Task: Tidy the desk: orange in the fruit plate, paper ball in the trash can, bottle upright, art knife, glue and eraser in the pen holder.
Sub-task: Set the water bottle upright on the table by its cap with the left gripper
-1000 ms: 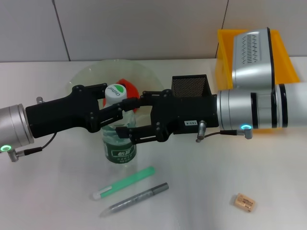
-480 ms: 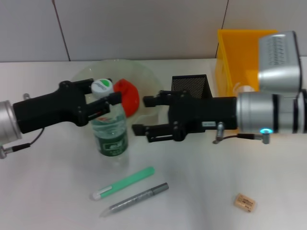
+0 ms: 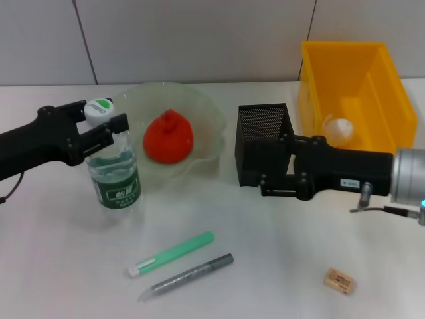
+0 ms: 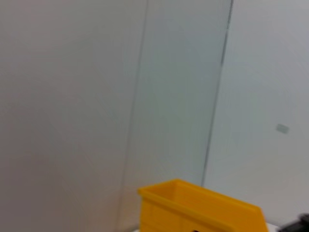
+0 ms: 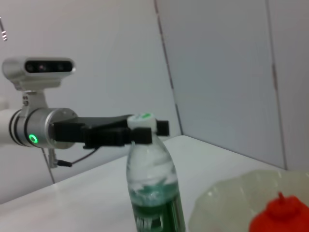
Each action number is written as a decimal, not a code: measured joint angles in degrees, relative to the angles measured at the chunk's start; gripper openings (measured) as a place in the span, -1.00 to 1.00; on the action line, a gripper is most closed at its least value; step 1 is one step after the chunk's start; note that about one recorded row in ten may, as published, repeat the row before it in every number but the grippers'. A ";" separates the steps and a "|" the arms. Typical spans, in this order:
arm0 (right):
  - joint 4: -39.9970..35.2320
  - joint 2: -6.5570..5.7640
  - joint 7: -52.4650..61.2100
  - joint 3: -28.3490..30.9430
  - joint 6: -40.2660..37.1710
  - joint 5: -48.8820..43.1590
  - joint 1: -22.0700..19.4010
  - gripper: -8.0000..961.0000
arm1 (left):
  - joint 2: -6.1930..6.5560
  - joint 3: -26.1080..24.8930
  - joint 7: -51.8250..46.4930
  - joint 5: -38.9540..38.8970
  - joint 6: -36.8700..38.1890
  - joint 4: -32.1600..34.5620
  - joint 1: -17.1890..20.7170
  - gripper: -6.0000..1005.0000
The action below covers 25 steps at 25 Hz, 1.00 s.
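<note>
The bottle point(image 3: 114, 183) stands upright on the desk point(image 3: 279, 266), left of the fruit plate point(image 3: 206, 113). My left gripper point(image 3: 114, 129) is shut on its neck under the white cap; the right wrist view shows that gripper point(image 5: 145, 130) at the bottle point(image 5: 152, 193) top. The orange point(image 3: 169, 136) lies in the plate. The paper ball point(image 3: 339, 127) sits in the trash can point(image 3: 312, 86). My right gripper point(image 3: 260, 165) is open and holds nothing, in front of the pen holder point(image 3: 264, 126). The eraser point(image 3: 339, 280) lies near the front right. A green-and-white glue stick point(image 3: 171, 254) and a grey art knife point(image 3: 186, 277) lie side by side at the front.
The yellow trash can point(image 4: 203, 208) also shows in the left wrist view against the wall. A grey panelled wall point(image 3: 199, 40) runs along the desk's far edge.
My left gripper has carried the bottle leftward, away from the plate. The right gripper has let go of the bottle and pulled back to the right, uncovering the orange and the pen holder.
</note>
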 joint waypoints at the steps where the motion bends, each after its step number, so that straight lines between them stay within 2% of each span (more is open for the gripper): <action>1: 0.06 0.02 -0.09 0.15 -0.08 -0.01 -0.52 0.69 | 0.02 -0.58 -0.04 0.00 -0.43 0.04 0.02 -0.09; 8: 0.76 0.12 -1.18 1.02 -0.50 -0.08 -3.75 0.69 | 0.12 -2.79 -0.21 -0.01 -4.53 0.04 0.00 -0.08; 15: 1.87 0.09 -1.25 1.02 -0.79 -0.19 -3.83 0.69 | 0.50 -2.82 -0.06 -0.02 -6.79 0.34 0.06 -0.07; 25: 3.03 0.24 -1.29 0.58 -0.81 -0.39 -3.37 0.69 | 0.03 -3.00 1.48 -0.06 -13.81 -0.02 1.07 -0.06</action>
